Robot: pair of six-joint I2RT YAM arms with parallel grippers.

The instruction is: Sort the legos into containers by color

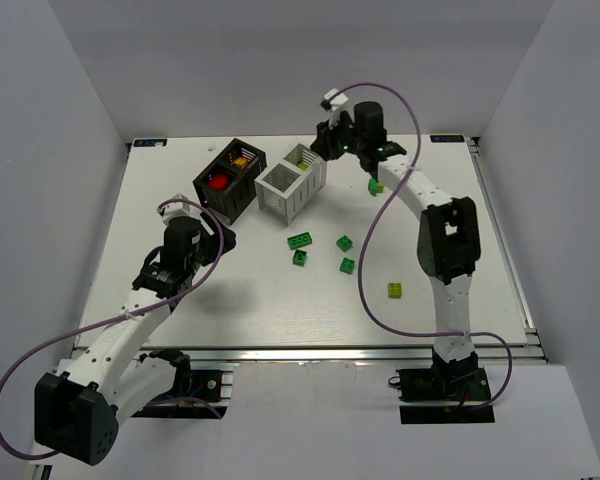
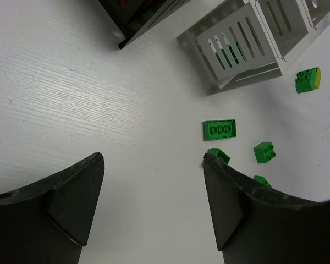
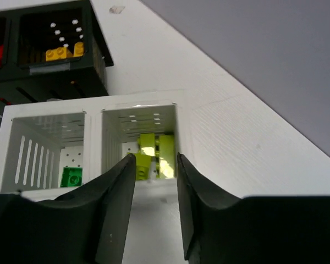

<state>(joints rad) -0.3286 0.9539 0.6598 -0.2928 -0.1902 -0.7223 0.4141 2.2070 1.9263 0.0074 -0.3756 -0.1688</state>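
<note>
I am watching the left gripper (image 2: pixel 153 159) hovering wide open and empty over the tabletop (image 2: pixel 71 82), just beside loose green legos (image 2: pixel 220 129). Farther out, my right gripper (image 3: pixel 157 159) is hanging over the white container (image 3: pixel 93 104), its jaws narrowly parted above the yellow-green legos (image 3: pixel 165 151) in the farther compartment. The black container (image 1: pixel 225 200) beside it is holding a red brick (image 1: pixel 218 181) and an orange-yellow brick (image 3: pixel 63 53).

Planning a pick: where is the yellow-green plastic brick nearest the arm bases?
In the top view, the yellow-green plastic brick lies alone right of centre, between the green bricks and the right arm.
</note>
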